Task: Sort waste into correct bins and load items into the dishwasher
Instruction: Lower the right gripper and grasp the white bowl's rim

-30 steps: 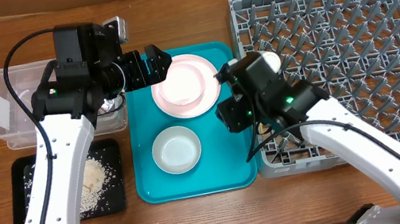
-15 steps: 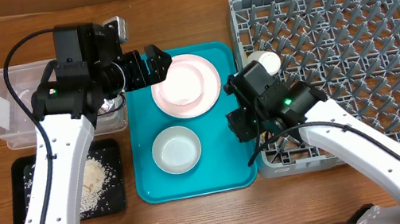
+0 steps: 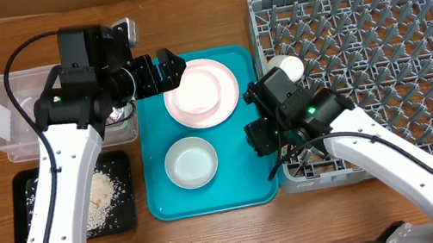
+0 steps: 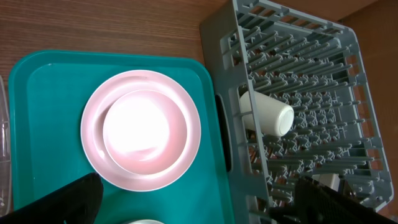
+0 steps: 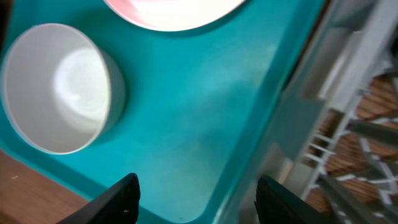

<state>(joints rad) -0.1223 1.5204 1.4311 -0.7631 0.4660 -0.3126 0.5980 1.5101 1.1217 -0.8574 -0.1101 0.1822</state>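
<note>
The left gripper (image 4: 199,186) is wide open and empty, and just ahead of it the pale pink bowl (image 4: 137,127) sits on the pale pink round plate (image 4: 90,146). The right gripper (image 5: 198,186) is also released, holding nothing. The white round bowl (image 5: 59,87) stands ahead of it, to one side, on the teal plastic tray (image 5: 205,112).

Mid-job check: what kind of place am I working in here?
Probably a mock dish-clearing station on a wooden table: a grey dish rack holding a cup, a teal tray with a pink plate and white bowl, plus a clear tub and a black tray of crumbs.
</note>
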